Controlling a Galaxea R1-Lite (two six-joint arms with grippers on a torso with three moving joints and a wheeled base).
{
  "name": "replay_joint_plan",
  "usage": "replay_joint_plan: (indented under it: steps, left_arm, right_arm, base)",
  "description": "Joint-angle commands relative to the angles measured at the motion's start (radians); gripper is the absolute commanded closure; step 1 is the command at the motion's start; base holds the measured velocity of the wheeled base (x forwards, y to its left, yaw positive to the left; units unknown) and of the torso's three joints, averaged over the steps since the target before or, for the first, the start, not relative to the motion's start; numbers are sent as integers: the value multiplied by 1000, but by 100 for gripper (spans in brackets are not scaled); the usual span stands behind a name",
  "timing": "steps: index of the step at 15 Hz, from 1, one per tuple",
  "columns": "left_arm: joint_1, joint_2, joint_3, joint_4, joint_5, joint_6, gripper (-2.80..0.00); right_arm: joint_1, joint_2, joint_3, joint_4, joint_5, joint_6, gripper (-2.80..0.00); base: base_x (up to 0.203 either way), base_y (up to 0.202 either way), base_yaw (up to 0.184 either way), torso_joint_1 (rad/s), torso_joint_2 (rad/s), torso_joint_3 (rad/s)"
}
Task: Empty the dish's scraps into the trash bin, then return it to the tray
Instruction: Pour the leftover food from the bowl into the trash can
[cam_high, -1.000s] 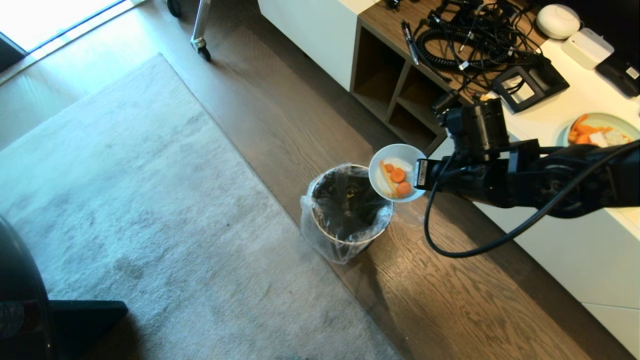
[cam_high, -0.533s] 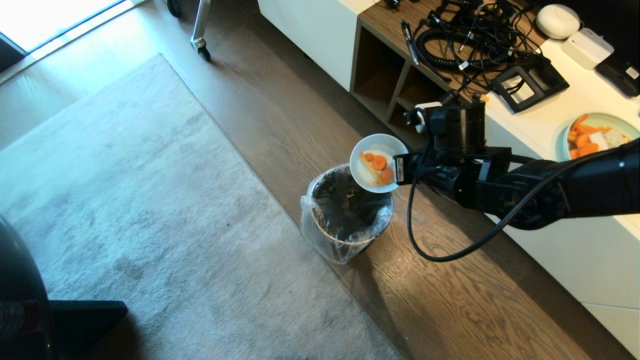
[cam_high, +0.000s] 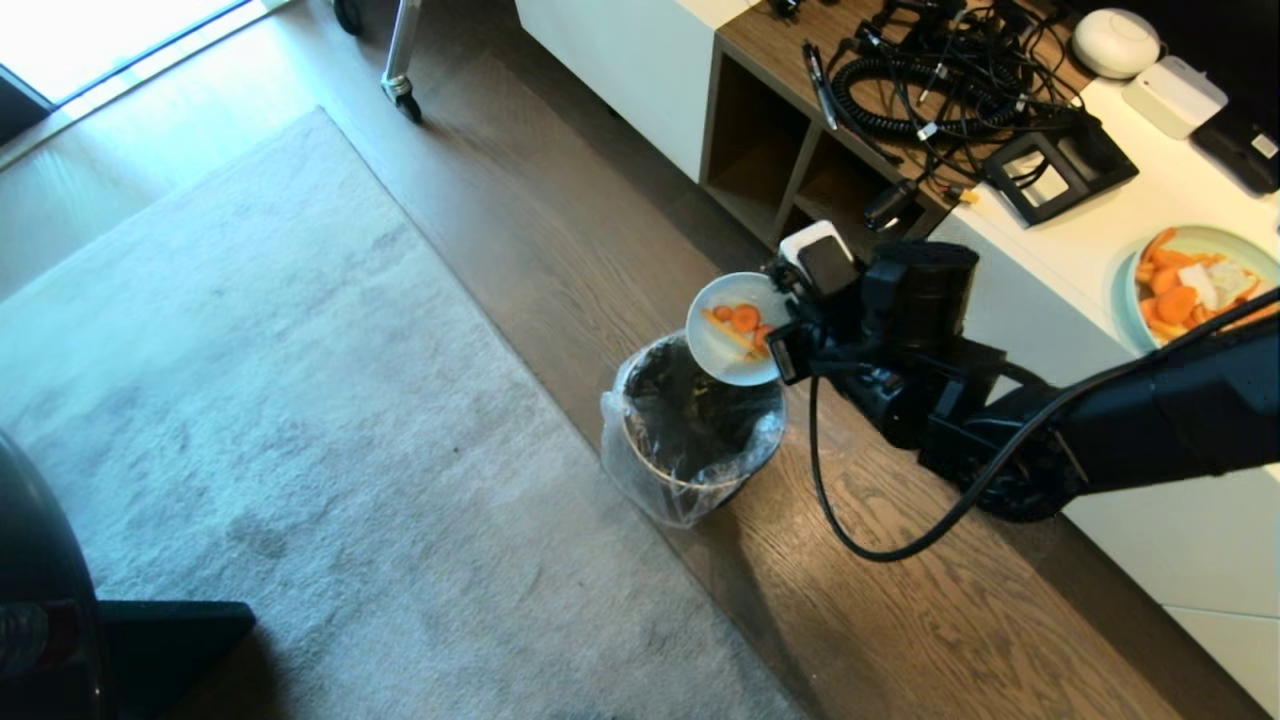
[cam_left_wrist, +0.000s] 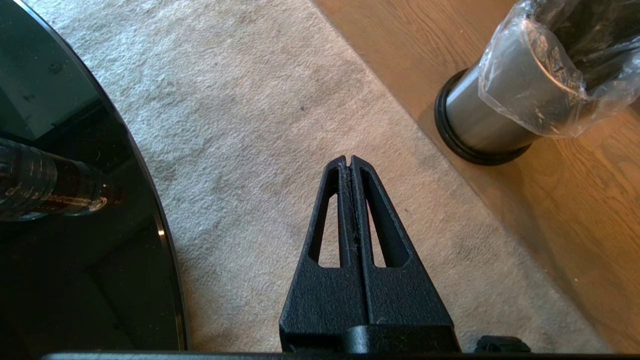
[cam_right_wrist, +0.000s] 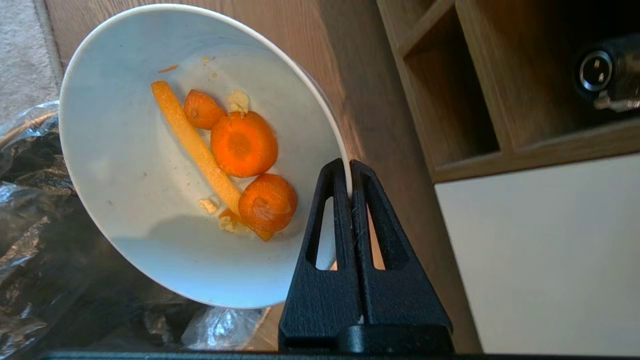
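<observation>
**Dish tilted over trash bin**

The dish (cam_high: 735, 328) is tilted above the trash bin (cam_high: 690, 430), apparently over its far rim. The right gripper (cam_right_wrist: 348, 180) clamps the dish rim. The scraps (cam_right_wrist: 235, 160) lie inside. The left gripper (cam_left_wrist: 349, 162) is closed, empty.

A: Where's the light from?
B: Daylight, from the far left corner; the floor (cam_high: 130, 40) there is washed out white.
A: Shadows?
B: The bin (cam_high: 690, 430) throws one toward the near side over the wood. Glare on its plastic bag (cam_left_wrist: 545, 85).
A: Sharpness?
B: The bowl (cam_right_wrist: 150, 165) is crisp; the shelves (cam_right_wrist: 450, 100) behind look sharp too.
</observation>
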Motion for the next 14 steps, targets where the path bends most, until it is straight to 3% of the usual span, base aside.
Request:
replay_joint_plan:
  steps: [1, 4, 8, 14]
  left_arm:
    - [0, 0, 0, 0, 0, -1, 0]
    - [0, 0, 0, 0, 0, -1, 0]
    - [0, 0, 0, 0, 0, -1, 0]
    - [0, 0, 0, 0, 0, -1, 0]
  right_arm:
    - [6, 29, 22, -91, 11, -97, 0]
    - [5, 60, 31, -216, 81, -236, 0]
    - [7, 67, 92, -311, 148, -351, 0]
    - [5, 108, 161, -580, 158, -564, 0]
  base:
    - [0, 0, 0, 0, 0, 0]
    - [0, 0, 0, 0, 0, 0]
    - [0, 0, 0, 0, 0, 0]
    - [0, 0, 0, 0, 0, 0]
